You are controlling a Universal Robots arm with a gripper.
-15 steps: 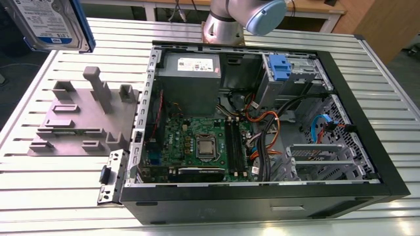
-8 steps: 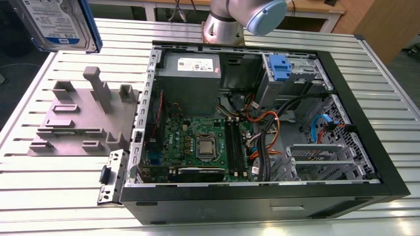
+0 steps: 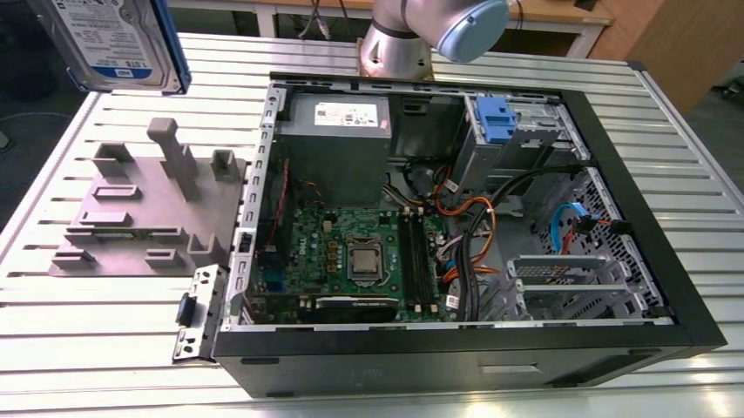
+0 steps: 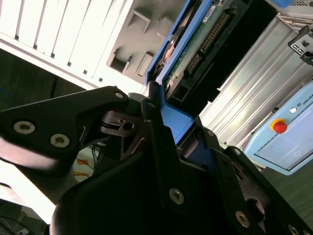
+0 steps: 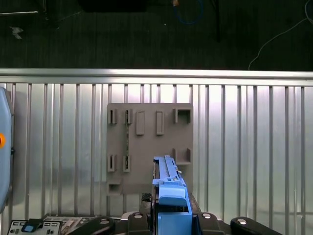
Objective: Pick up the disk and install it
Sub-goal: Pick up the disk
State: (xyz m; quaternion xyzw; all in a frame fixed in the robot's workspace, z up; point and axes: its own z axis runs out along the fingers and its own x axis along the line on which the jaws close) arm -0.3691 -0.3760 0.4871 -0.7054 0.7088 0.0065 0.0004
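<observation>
The disk, silver with a white-and-blue label and a blue side rail, hangs in the air at the exterior view's upper left, above and behind the grey fixture plate. In the second wrist view my gripper is shut on the disk, its black fingers clamping the blue rail; the green circuit board faces that camera. The first wrist view looks down past the disk's blue edge onto the fixture plate, well below it. The open computer case lies to the exterior view's right of the plate.
Inside the case are a grey power supply box, a motherboard, loose cables and a drive bay with an upright blue latch. The arm's base stands behind the case. A teach pendant lies on the slatted table.
</observation>
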